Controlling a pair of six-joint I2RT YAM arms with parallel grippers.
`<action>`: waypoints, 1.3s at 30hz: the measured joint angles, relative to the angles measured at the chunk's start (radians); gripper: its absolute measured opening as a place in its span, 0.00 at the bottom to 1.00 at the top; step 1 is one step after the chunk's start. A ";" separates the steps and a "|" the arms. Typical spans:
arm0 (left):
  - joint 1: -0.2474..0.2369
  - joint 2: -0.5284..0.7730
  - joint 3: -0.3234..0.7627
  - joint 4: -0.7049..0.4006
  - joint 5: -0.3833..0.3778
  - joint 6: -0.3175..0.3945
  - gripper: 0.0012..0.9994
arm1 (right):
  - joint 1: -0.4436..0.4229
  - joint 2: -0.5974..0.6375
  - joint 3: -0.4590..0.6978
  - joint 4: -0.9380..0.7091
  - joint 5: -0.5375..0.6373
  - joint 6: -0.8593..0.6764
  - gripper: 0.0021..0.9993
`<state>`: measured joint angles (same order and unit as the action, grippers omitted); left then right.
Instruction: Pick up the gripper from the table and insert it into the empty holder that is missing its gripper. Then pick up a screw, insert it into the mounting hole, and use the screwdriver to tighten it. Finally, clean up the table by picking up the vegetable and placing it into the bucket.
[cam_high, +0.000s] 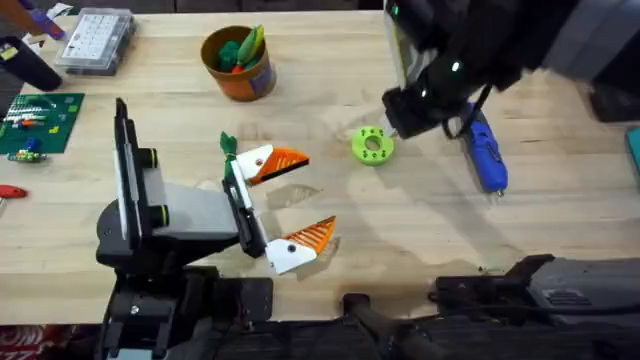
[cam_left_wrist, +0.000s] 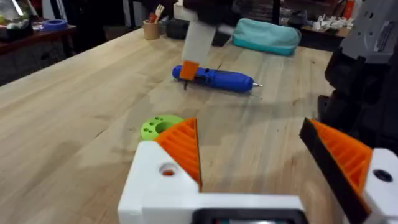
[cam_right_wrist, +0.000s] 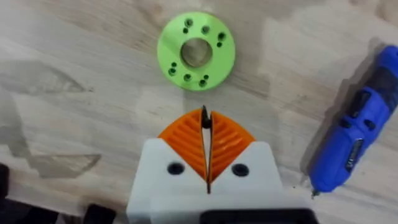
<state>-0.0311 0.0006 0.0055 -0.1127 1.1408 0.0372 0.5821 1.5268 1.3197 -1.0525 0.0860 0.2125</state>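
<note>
Left gripper (cam_high: 283, 206), jaws spread, idle above worktop (cam_high: 420, 230); right gripper (cam_right_wrist: 207, 146), pads pinched together, poised between lime-green holed disc (cam_right_wrist: 196, 51) and bright blue pen-shaped electric screwdriver (cam_right_wrist: 354, 140), likely approaching a pick

On the surface (cam_high: 330, 215), the disc with a hole (cam_high: 373, 145) lies near the middle, with the screwdriver (cam_high: 487, 152) well to its right. The bucket (cam_high: 238, 62) stands farther back and to the left, vegetables inside it. A parts box (cam_high: 95, 40) sits at the far left corner, a circuit board (cam_high: 38, 122) in front of it.
</note>
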 joint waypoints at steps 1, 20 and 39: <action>0.000 0.000 0.000 0.000 0.000 0.000 0.99 | 0.004 0.000 0.029 -0.017 0.000 -0.004 0.00; 0.000 0.000 0.000 0.000 0.000 0.000 0.99 | 0.144 0.000 0.446 -0.189 -0.001 -0.103 0.00; 0.000 0.000 0.000 0.000 0.000 0.000 0.99 | 0.172 0.070 0.651 -0.213 -0.148 -0.280 0.00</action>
<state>-0.0311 0.0006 0.0055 -0.1127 1.1408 0.0372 0.7544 1.5973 1.9709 -1.2655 -0.0623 -0.0679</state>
